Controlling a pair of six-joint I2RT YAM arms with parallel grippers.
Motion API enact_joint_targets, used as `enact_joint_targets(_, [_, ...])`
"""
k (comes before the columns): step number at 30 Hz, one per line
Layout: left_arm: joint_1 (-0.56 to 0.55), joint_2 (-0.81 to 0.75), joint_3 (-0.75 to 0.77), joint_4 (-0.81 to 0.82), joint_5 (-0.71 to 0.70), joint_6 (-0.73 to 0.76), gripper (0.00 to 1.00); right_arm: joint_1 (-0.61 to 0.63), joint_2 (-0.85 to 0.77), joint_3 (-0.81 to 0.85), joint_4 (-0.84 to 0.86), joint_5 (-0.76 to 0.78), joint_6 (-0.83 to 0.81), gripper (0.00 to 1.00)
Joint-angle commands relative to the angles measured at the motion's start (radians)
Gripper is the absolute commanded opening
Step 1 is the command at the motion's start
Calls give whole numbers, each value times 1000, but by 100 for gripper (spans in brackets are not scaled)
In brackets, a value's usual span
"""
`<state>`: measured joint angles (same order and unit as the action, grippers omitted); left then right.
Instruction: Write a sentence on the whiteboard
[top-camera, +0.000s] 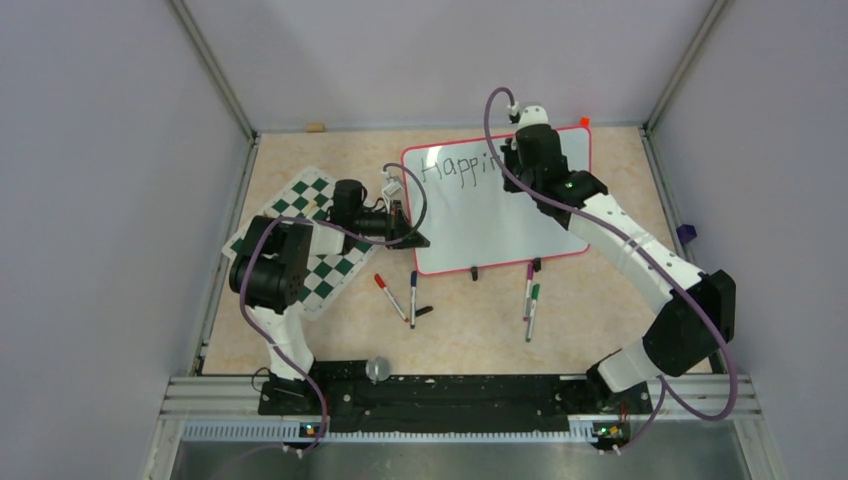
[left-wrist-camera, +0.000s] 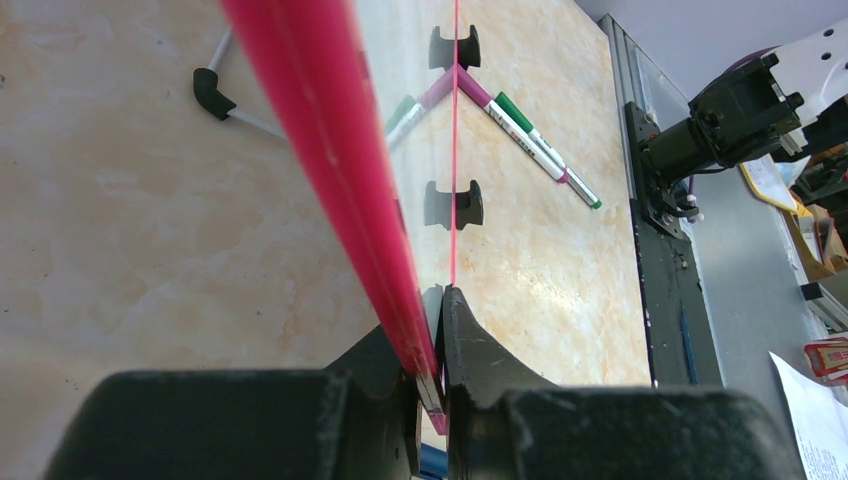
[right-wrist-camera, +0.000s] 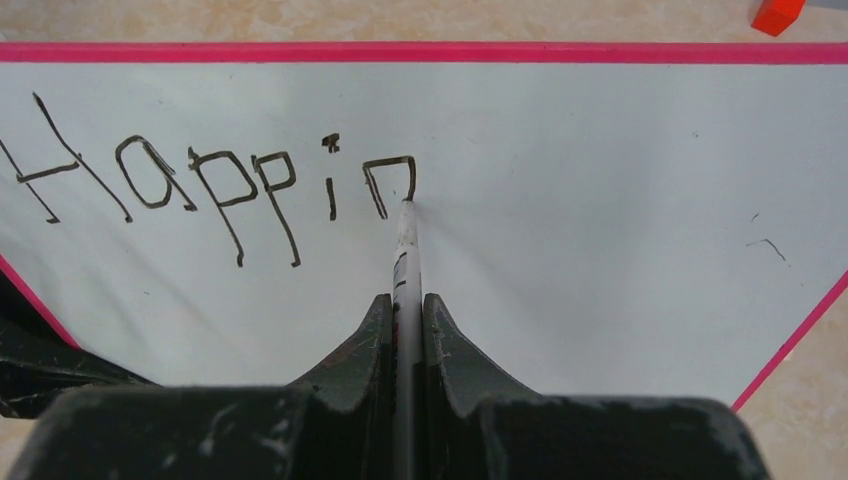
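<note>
Right gripper (right-wrist-camera: 408, 302) presses a marker (right-wrist-camera: 405, 250) to the whiteboard (right-wrist-camera: 600, 200), tip hidden overhead

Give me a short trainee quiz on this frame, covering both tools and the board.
1. True or false: the left tool is clamped on the red frame of the whiteboard.
2. Which letters are written on the whiteboard?
3. What does the right tool hold? A) an eraser B) a marker C) nothing

Key: 1 true; 2 "Happin"; 3 B, with its tip touching the board at the last letter.
</note>
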<state>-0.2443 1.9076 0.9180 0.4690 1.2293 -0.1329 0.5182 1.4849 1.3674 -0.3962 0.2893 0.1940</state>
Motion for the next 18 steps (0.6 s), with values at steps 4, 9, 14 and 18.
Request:
enact_joint_targets(4, [-21, 11, -42, -35, 12, 107, 0, -14, -19, -14, -38, -28, -7, 0])
enact_joint_targets(9, [-21, 10, -42, -36, 13, 108, 0, -14, -29, 12, -46, -29, -7, 0])
enact_joint_targets(14, [-21, 10, -42, -36, 12, 108, 0, -15, -61, 38, -57, -22, -12, 0])
enact_joint_targets(18, [-21, 13, -41, -36, 13, 108, 0, -15, -88, 40, -51, 7, -17, 0])
